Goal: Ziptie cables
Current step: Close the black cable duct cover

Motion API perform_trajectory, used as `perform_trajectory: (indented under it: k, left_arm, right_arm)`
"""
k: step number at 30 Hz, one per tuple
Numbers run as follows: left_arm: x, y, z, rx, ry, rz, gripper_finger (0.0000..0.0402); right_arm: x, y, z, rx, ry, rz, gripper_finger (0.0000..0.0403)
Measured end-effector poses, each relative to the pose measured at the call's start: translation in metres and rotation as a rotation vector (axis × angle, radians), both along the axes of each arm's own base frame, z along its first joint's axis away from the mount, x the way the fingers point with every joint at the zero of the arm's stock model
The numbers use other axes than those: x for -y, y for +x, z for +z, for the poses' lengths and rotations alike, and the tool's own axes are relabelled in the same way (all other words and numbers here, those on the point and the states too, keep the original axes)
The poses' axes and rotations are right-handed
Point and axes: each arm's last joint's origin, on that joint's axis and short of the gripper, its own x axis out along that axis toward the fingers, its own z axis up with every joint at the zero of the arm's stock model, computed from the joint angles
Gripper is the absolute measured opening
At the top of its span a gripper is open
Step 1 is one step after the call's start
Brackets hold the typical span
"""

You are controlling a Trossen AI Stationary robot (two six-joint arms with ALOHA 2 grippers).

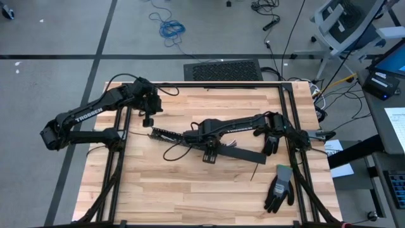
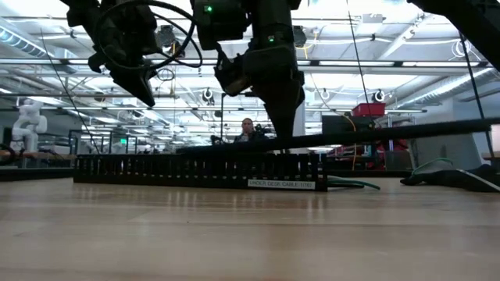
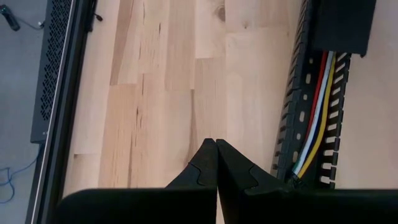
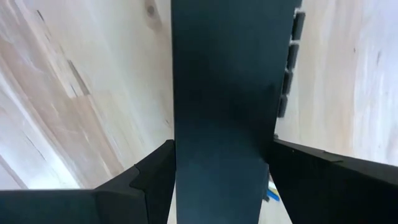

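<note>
Cables (image 3: 316, 112) sit in slotted black tray (image 1: 166, 134) mid-table, no zip tie seen on them yet.

Red, white, blue, yellow wires run along tray channel, partly under flat black cover strip (image 4: 224, 112). Right gripper (image 1: 201, 134) clamps across that strip over tray, jaws wide around it. Left gripper (image 3: 216, 163) hovers nr tray's end, jaws clenched, empty. Black gloves (image 1: 279, 189) lie at table's right edge. Tying looks wholly ahead.
</note>
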Motion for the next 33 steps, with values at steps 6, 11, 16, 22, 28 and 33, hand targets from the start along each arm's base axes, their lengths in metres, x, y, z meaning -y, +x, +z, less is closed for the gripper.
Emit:
perform_trajectory:
  k: [6, 11, 16, 22, 28, 33]
  left_arm:
    - [0.0, 0.0, 0.0, 0.0, 0.001, 0.0, 0.0]
    - [0.0, 0.0, 0.0, 0.0, 0.001, -0.001, 0.0]
    - [0.0, 0.0, 0.0, 0.001, 0.002, -0.001, 0.0]
    - [0.0, 0.0, 0.0, 0.001, 0.002, 0.0, 0.0]
    - [0.0, 0.0, 0.0, 0.001, 0.003, 0.0, 0.0]
    - [0.0, 0.0, 0.0, 0.0, 0.002, 0.0, 0.0]
  right_arm:
    - [0.001, -0.001, 0.001, -0.001, -0.03, 0.008, 0.0206]
    - [0.003, -0.001, 0.001, -0.001, -0.046, 0.007, 0.0206]
    - [0.012, 0.0, 0.001, 0.004, -0.074, -0.019, 0.0206]
    - [0.017, 0.0, 0.001, 0.0, -0.027, -0.028, 0.0206]
    - [0.008, 0.0, 0.001, -0.002, -0.011, -0.008, 0.0206]
    - [0.006, 0.0, 0.0, 0.001, 0.013, -0.005, 0.0206]
